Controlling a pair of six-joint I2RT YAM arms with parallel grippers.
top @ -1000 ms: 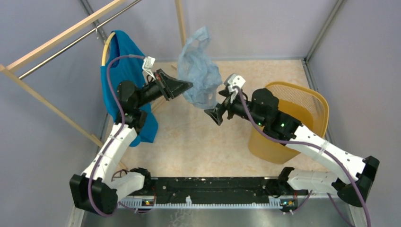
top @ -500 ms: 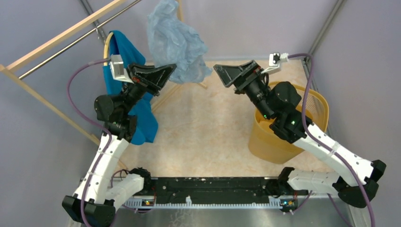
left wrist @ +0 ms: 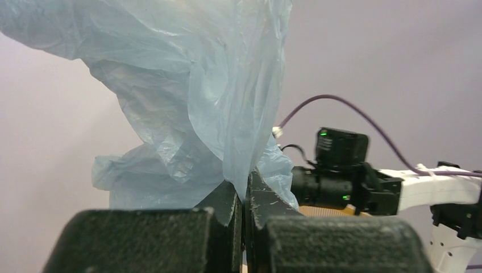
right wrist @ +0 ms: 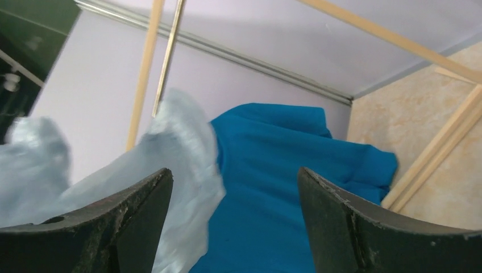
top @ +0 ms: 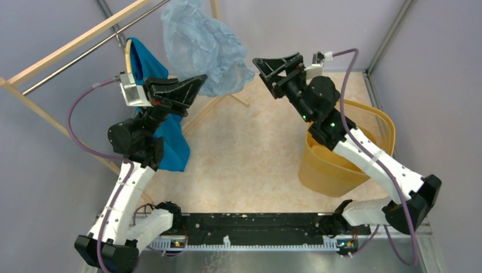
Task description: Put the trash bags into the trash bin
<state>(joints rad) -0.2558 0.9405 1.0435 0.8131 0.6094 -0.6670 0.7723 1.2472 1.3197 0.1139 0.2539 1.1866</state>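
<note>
Left fingers were pressed together on fold of trash bag, pinch seen plainly only in left wrist view. Top view showed bag held high at back left, beside teal shirt. Right fingers were spread wide, gripping nothing, bag and shirt beyond them. Trash bin stood on worktop at right, well apart from bag, interior partly hidden by right arm.

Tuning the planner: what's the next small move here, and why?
Probably bring the right end effector to the trash bag and shut it on the bag, while the left holds the bag up: the bag is well left of the trash bin, and the right end effector is open.
</note>
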